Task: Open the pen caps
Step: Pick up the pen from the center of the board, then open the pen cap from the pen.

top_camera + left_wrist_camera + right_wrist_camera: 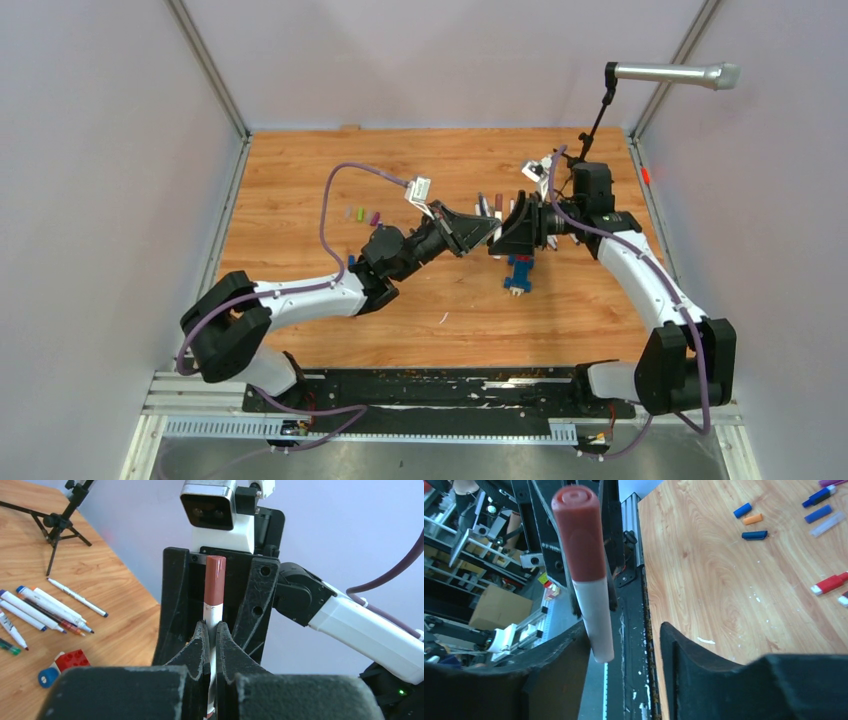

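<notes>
**A:** Start left of the block point(518, 272). Why do those loose caps point(362, 214) lie well to its left?

**B:** Probably a drop-off spot, kept apart from the work. Closer in, just beyond the block on its left, the left gripper point(210, 630) has its jaws pressed tight on the pen barrel point(213, 614). That leaves the brown cap point(215, 580) sticking out free.

**A:** And the right gripper point(624, 645), just beyond the block?

**B:** Its jaws stand spread near the white end of the barrel, not pinching it. I think it is lined up to close on that end.
</notes>
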Robot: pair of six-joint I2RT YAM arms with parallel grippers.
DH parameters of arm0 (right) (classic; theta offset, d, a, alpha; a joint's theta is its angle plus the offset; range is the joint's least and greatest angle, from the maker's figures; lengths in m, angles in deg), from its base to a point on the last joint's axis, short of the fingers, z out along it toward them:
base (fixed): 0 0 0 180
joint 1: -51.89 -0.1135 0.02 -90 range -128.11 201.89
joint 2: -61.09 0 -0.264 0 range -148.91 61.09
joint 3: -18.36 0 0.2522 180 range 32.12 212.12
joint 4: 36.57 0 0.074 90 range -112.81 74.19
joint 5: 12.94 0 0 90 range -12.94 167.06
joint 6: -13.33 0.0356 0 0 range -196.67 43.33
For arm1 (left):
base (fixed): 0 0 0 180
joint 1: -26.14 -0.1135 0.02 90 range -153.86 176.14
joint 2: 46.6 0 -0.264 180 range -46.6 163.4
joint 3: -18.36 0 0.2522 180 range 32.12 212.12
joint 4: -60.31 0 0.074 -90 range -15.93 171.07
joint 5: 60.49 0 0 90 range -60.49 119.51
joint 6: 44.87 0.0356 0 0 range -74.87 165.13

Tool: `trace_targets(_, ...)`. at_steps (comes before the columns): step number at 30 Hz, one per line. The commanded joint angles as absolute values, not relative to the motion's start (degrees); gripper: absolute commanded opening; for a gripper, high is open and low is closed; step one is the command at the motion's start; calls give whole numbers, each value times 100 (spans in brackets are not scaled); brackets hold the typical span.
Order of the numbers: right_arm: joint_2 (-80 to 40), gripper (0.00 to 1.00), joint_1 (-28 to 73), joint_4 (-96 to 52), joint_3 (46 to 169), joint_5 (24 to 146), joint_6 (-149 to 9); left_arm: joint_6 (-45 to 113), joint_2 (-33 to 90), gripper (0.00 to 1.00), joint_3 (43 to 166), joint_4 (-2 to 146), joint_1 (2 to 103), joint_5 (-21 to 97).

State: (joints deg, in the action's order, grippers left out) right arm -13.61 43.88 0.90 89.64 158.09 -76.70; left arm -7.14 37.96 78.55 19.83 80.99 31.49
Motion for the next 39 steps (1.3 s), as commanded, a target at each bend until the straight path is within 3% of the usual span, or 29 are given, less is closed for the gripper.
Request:
trace_targets(1,-1352,42,4240,-1061,8837,15950,-6540,-786,3937,0,8006,1560,8185,2809)
trace_targets(5,-1300,2,4240,-1297,8652,15940,-6361,-742,3890,2,7985,1576,8186,2784)
trace_targets(6,-1255,0,4235,-1302,8578,15905,-6394,-724,3848,11,7984,1649,8186,2788)
trace_targets(10,-1042,0,4239,-1433,8328,15832,-6443,-856,3684,64,8039,2066,8045,3124)
trace_targets(12,-966,0,4239,-1441,8249,15922,-6534,-1058,3700,72,8145,2231,7878,3461)
trace_targets(15,-920,0,4239,-1473,8219,16114,-6567,-1328,3838,73,8283,2157,7664,3949)
trace_targets(21,-944,0,4240,-1496,8205,16239,-6565,-1524,4236,68,8748,1939,7562,4789)
trace_targets(29,-978,0,4238,-1530,8169,16238,-6525,-1664,4534,40,8951,1625,7560,5121)
trace_targets(34,-1037,0,4238,-1563,8103,16282,-6509,-1594,4567,1,8960,1398,7528,5051)
trace_targets(39,-1195,0,4212,-1494,7782,16582,-6803,-1047,4317,0,9066,1180,7205,4259)
